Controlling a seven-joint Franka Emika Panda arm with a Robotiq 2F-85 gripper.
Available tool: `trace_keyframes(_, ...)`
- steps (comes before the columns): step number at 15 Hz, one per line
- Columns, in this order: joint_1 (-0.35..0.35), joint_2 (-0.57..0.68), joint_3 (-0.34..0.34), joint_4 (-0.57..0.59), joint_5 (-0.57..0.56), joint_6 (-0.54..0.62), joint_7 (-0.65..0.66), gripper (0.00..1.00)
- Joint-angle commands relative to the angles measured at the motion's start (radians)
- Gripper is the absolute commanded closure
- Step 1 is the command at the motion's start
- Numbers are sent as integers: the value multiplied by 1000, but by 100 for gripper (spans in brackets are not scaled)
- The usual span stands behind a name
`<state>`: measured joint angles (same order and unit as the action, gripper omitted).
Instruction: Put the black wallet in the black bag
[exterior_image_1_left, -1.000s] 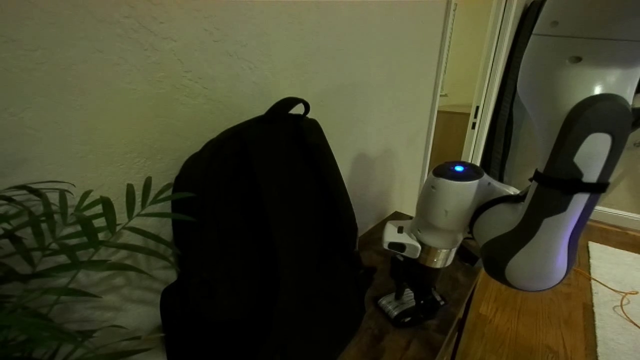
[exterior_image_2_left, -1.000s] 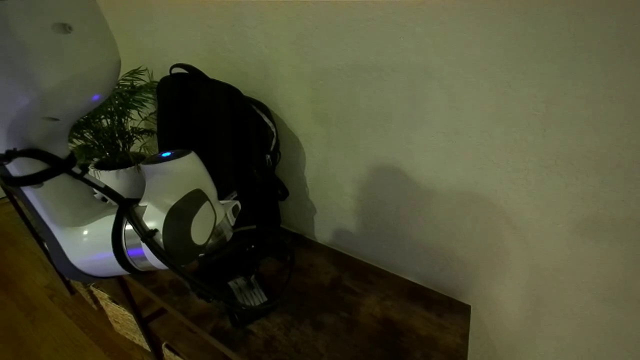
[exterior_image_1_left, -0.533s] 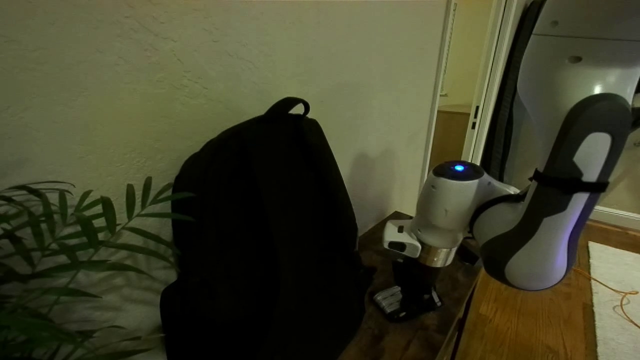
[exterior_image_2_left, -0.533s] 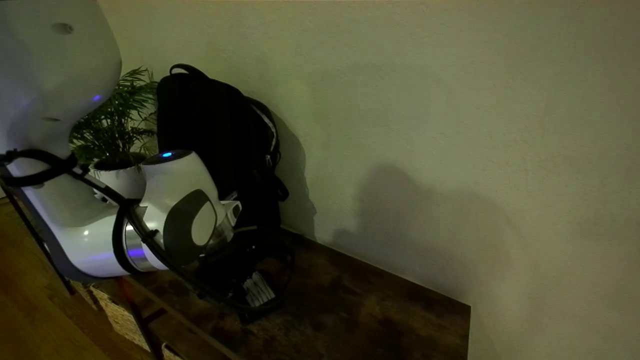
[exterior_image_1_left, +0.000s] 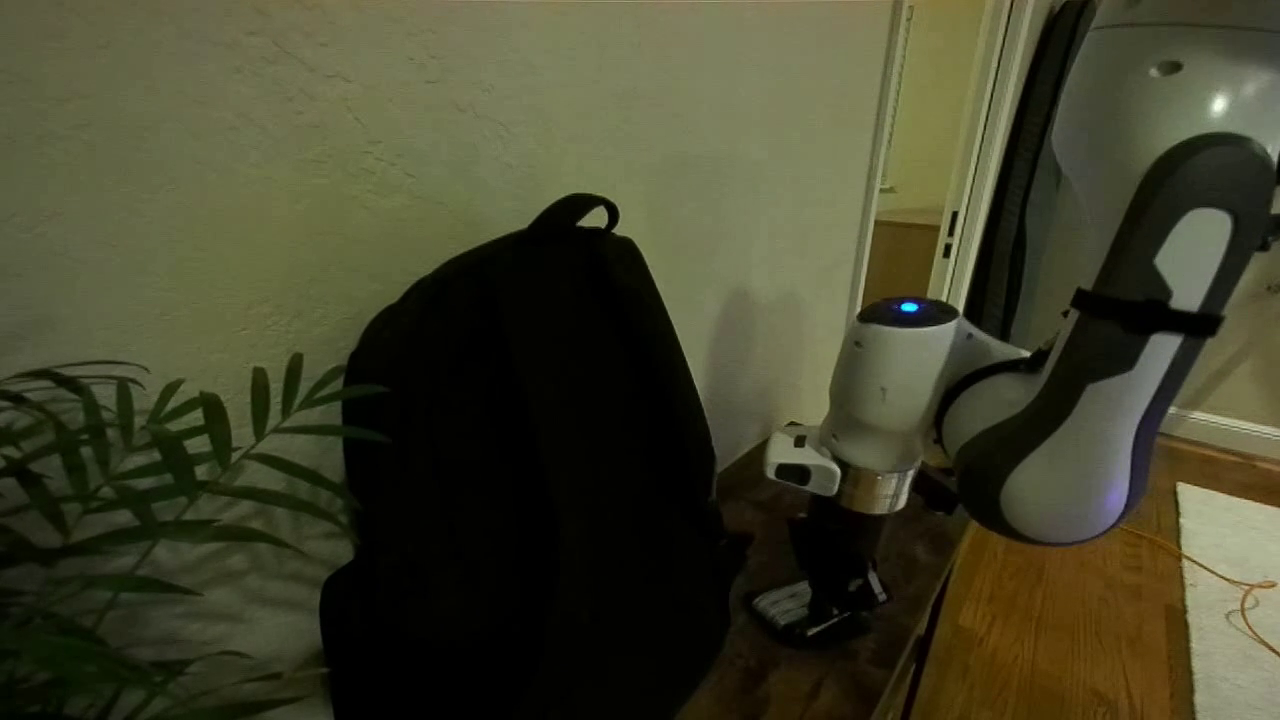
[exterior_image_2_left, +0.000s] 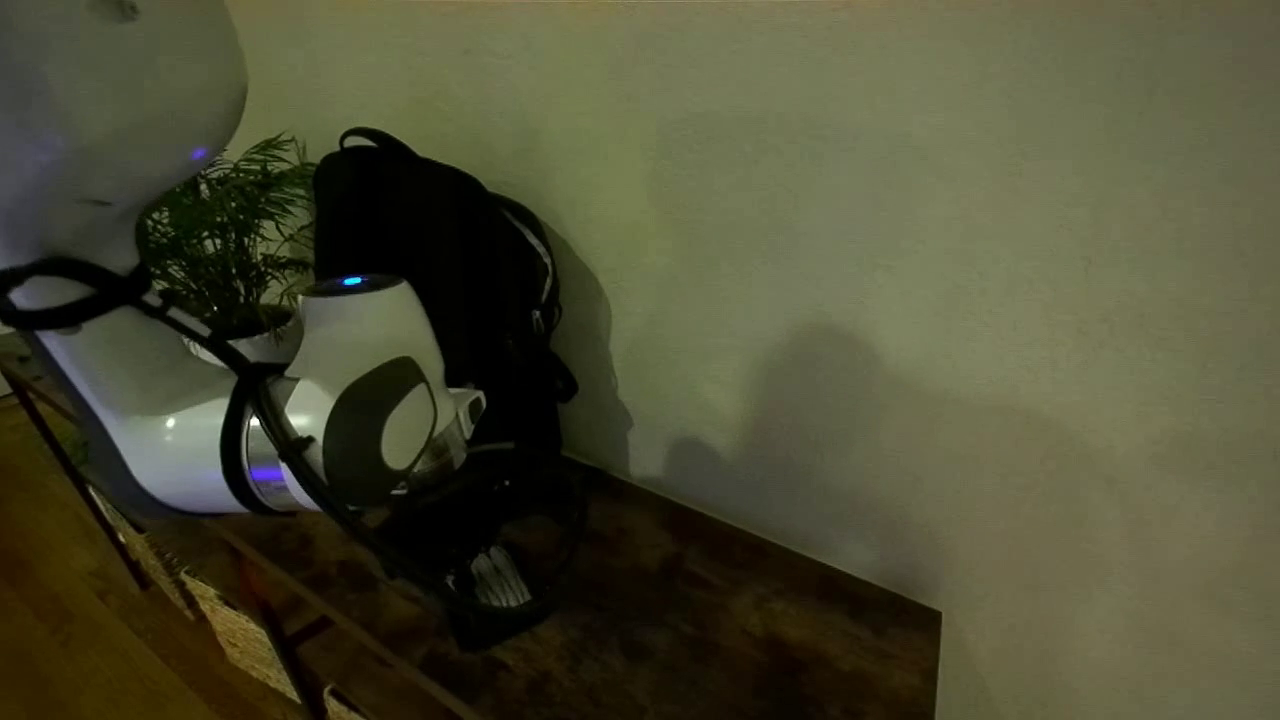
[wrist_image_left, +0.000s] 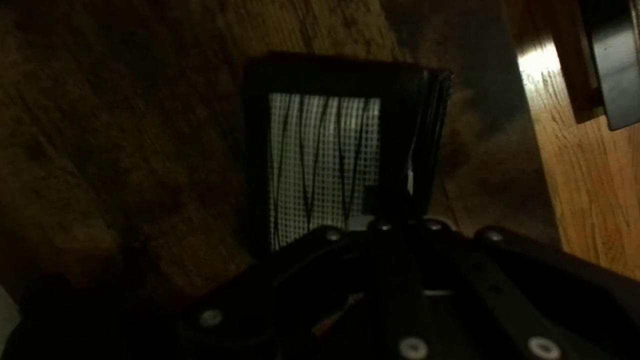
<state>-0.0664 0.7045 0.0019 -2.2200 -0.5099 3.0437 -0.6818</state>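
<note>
We have the black wallet (exterior_image_1_left: 785, 606) at 4 o'clock from the black bag (exterior_image_1_left: 530, 450), held in the gripper (wrist_image_left: 407, 212).
Leftmost we see a plant (exterior_image_1_left: 215, 430), whose white pot (exterior_image_2_left: 270, 347) shows only in an exterior view; then the bag; then the wallet over the dark table (exterior_image_2_left: 740, 630), touching or not, we cannot tell. In an exterior view the wallet's pale panel (exterior_image_2_left: 500, 578) leans from 11 to 5 o'clock; in the wrist view the panel's long axis runs 12 to 6, and only there can we read its mesh, slanting dark lines and black border. There the gripper hides the wallet's 6 o'clock end. Its fingers (wrist_image_left: 387, 237) stand nearly together, pinching the layered 3 o'clock edge (wrist_image_left: 434, 120). Farthest right, only an exterior view shows an orange cord (exterior_image_1_left: 1250, 586).
</note>
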Motion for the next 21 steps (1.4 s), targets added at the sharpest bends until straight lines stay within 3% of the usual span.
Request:
trace_keyframes(1,-160,-103,154,-48,60,-150,-112,96)
trace_keyframes(6,-231,-114,219,29,213,-302,-261,96)
trace_keyframes(11,-209,-63,187,143,304,-376,-335,96)
trace_keyframes(21,-191,28,147,280,324,-392,-345,96)
